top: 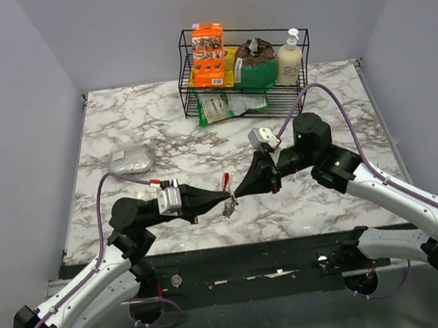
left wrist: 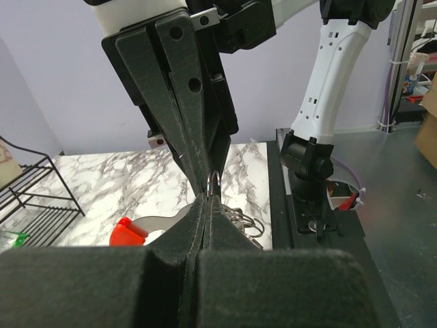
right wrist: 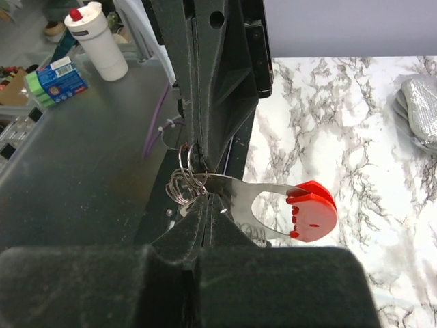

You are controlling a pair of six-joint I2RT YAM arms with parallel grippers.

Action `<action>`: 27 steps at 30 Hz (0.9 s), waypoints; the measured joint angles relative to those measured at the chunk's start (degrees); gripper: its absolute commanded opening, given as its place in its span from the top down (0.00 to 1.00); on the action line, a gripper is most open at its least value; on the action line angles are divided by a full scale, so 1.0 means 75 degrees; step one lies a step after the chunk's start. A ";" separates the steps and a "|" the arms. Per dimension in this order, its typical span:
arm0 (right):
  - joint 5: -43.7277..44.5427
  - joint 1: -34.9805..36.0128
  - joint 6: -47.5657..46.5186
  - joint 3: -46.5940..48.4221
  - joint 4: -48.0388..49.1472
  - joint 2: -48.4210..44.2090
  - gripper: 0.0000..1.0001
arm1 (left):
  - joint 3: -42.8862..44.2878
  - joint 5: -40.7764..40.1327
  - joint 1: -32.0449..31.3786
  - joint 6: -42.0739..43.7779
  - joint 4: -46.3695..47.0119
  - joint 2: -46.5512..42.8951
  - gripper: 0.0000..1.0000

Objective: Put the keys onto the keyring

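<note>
Steadying the keyring [right wrist: 184, 179] for threading, apparently, left pincer [left wrist: 206, 212] and right pincer [right wrist: 207, 208] both clamp it (red-tipped metal piece [right wrist: 273, 205] attached).

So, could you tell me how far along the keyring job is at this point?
Done: the wire keyring, with its red-ended silver tag, is held clear of the marble table. In hand: the left gripper and right gripper meet tip to tip, both shut on it. Left: threading the keys; I cannot make out any key among the rings, so I cannot confirm that step.
</note>
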 measured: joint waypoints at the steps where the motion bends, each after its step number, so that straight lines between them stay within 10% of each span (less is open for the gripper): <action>1: -0.0023 -0.0006 -0.0009 0.0000 0.0000 0.0012 0.99 | 0.0023 0.0029 0.0000 0.0006 -0.0015 0.0006 1.00; 27: -0.0425 -0.0020 -0.0029 0.0093 -0.0160 0.0519 0.88 | 0.0041 0.0300 0.0000 0.0026 -0.0108 0.0111 1.00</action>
